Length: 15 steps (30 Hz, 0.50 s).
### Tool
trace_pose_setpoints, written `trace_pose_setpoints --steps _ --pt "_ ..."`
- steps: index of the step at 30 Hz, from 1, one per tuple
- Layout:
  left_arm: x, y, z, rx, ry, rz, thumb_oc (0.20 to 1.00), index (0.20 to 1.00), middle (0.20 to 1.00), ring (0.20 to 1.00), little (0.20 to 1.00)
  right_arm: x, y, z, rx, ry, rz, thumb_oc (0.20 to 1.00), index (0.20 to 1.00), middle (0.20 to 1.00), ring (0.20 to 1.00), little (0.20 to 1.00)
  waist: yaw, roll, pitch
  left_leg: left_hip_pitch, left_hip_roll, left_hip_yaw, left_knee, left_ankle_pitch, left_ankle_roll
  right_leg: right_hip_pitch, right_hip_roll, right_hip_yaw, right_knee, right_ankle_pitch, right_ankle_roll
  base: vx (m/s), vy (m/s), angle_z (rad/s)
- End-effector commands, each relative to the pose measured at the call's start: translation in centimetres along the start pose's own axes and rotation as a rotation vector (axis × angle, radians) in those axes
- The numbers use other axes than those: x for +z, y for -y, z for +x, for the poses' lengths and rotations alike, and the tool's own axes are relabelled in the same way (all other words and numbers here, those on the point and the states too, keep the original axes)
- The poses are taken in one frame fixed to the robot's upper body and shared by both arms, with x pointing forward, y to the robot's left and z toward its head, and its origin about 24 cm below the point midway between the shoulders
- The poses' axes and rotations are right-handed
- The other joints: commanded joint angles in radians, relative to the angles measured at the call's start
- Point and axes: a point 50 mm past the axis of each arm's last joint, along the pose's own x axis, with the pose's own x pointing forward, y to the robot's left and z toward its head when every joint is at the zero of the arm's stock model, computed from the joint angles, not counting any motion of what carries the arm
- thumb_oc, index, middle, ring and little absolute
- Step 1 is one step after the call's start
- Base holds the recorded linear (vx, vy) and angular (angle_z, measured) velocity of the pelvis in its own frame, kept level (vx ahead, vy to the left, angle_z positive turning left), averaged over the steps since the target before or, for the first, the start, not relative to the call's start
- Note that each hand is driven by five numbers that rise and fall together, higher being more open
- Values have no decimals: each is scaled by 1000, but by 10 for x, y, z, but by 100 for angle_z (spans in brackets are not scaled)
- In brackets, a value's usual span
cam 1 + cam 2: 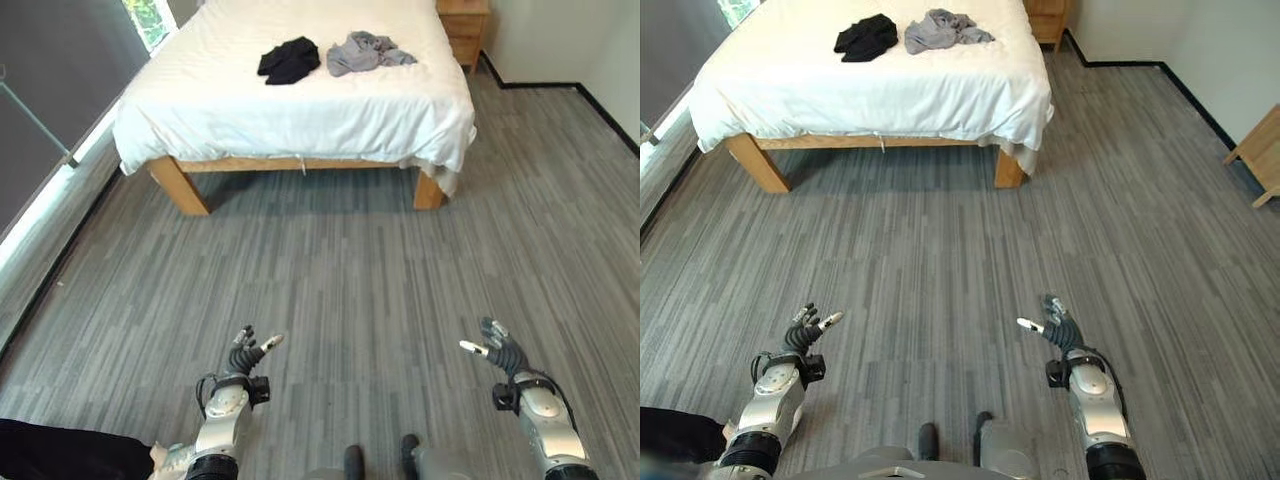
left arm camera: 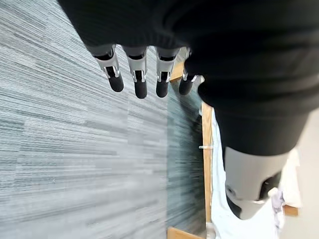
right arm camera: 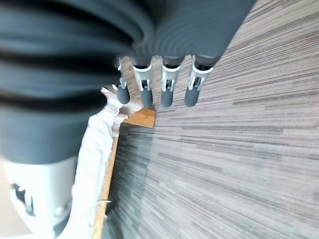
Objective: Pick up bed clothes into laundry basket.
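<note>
Grey floor [image 1: 330,280] lies between both empty, open hands, left hand [image 1: 243,357] and right hand [image 1: 500,347], and the bed [image 1: 300,110]. A crumpled black garment [image 1: 289,59] and grey garment [image 1: 362,51] lie on its near part.

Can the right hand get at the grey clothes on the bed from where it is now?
Probably not yet. The right hand hangs open over bare floor, well short of the bed; the grey clothes lie a little in from its near edge.

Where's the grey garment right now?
The grey garment lies crumpled on the near part of the bed, just right of the black garment. Both hands are far from it, over the floor.
</note>
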Motion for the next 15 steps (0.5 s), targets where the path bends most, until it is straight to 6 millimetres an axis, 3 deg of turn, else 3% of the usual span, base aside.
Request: trace_pose_setpoints --steps 1,3,4,6,7,9,10,11,12,13,15 --pt "16 -20 0 61 86 14 1000 1000 1000 1000 1000 3 3 -7 -1 39 -2 1000 1000 1000 1000 1000 -35 10 -26 51 55 -78 -42 -3 -100 100 -61 32 -301 106 2 397 -145 20" --pt "15 -19 -1 52 84 3 1000 1000 1000 1000 1000 -1 7 -10 -14 25 -9 1000 1000 1000 1000 1000 -84 -14 -15 105 38 -140 -42 -66 -114 43 -48 80 -575 157 3 472 -179 25" --pt "15 -20 0 52 83 7 1000 1000 1000 1000 1000 0 10 -12 -20 30 -15 1000 1000 1000 1000 1000 -100 -12 -12 124 43 -160 -42 -81 -118 37 -40 93 -647 183 10 304 -95 49" --pt "17 -21 1 55 91 16 1000 1000 1000 1000 1000 1 12 -12 -30 34 -9 1000 1000 1000 1000 1000 -124 -12 -10 152 49 -180 -42 -100 -123 3 -43 119 -716 214 23 366 -110 62" --pt "16 -21 0 55 86 23 1000 1000 1000 1000 1000 -1 15 -13 -37 25 -17 1000 1000 1000 1000 1000 -130 -6 -17 186 69 -187 -42 -108 -130 12 -52 77 -706 226 30 504 -204 68" --pt "15 -18 -1 51 84 25 1000 1000 1000 1000 1000 0 18 -11 -37 25 -40 1000 1000 1000 1000 1000 -128 -14 -45 211 92 -195 -42 -81 -133 45 -37 66 -672 230 12 542 -267 81" --pt "9 -16 -2 34 59 32 1000 1000 1000 1000 1000 -1 21 -9 -39 13 -61 1000 1000 1000 1000 1000 -127 0 -68 207 159 -189 39 26 -145 64 13 96 -631 204 -18 825 -542 77" --pt "4 -8 -4 6 39 6 1000 1000 1000 1000 1000 2 26 -7 -56 21 -61 1000 1000 1000 1000 1000 -119 -23 -75 63 195 -151 424 134 -137 153 19 68 -640 171 -70 661 -473 59" --pt "4 -9 -4 7 40 7 1000 1000 1000 1000 1000 2 25 -7 -56 21 -60 1000 1000 1000 1000 1000 -122 -26 -78 57 192 -154 425 136 -137 150 16 67 -641 173 -70 589 -691 63" --pt "3 -6 -7 -26 47 -1 1000 1000 1000 1000 1000 0 36 -14 -97 19 -31 1000 1000 1000 1000 1000 -88 -80 -46 -173 190 -106 844 136 -97 255 13 60 -669 132 -123 426 -535 34" --pt "4 -4 -6 -31 52 9 1000 1000 1000 1000 1000 -5 42 -15 -125 -4 -33 1000 1000 1000 1000 1000 -64 -91 -23 -312 234 -43 896 115 -84 330 22 39 -693 86 -150 452 -487 32"
